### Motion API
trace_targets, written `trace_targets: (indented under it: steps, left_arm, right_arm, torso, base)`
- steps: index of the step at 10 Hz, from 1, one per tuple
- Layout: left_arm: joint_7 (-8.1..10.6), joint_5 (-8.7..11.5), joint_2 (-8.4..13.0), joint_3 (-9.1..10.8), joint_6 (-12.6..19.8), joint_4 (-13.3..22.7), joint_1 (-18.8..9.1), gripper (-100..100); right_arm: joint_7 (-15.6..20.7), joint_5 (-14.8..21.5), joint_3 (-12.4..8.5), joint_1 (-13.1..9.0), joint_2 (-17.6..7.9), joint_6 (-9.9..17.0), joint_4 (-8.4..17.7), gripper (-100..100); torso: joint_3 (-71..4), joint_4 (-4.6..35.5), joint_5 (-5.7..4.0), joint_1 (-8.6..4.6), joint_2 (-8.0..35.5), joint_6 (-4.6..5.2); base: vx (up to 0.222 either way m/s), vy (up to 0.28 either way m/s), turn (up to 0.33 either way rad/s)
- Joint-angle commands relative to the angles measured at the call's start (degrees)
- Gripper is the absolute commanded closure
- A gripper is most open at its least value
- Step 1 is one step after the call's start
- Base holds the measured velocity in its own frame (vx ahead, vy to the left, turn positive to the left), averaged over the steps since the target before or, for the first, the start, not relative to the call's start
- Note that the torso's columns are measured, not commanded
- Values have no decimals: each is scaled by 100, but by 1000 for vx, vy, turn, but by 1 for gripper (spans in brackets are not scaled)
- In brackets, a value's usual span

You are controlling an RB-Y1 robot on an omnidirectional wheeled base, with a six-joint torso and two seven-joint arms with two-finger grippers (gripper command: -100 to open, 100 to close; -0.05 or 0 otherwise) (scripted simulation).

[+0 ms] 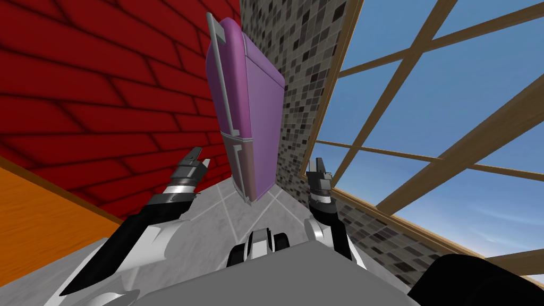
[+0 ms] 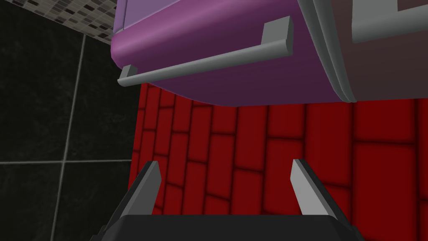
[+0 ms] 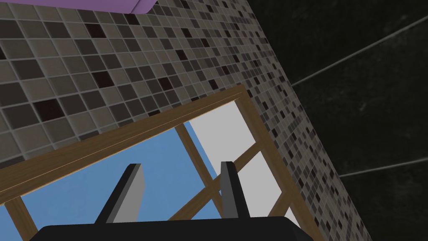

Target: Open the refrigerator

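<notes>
One tall purple refrigerator (image 1: 249,106) with two grey bar handles (image 2: 205,62); left gripper (image 2: 225,180) fingers wide, right gripper (image 3: 180,184) fingers narrower, both empty

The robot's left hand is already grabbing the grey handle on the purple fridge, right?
Not quite. The left gripper is not grabbing the grey handle on the purple fridge. Its fingers stand open, and the handle lies ahead of them, apart from both. The left wrist view shows this.
</notes>
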Motion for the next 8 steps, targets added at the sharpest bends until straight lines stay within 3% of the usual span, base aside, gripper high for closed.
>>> trace_targets:
  steps: [1,8]
  left_arm:
    - [-30,18,-11,61,412,-18,-171,-100]
    - [-95,51,-51,190,1308,-34,-568,-100]
  right_arm:
    - [0,0,0,0,0,0,0,0]
    - [0,0,0,0,0,0,0,0]
  torso:
    - [1,0,-1,-2,1,0]
    - [0,0,-2,-5,-2,0]
  base:
    - [85,-25,17]
    - [75,-16,15]
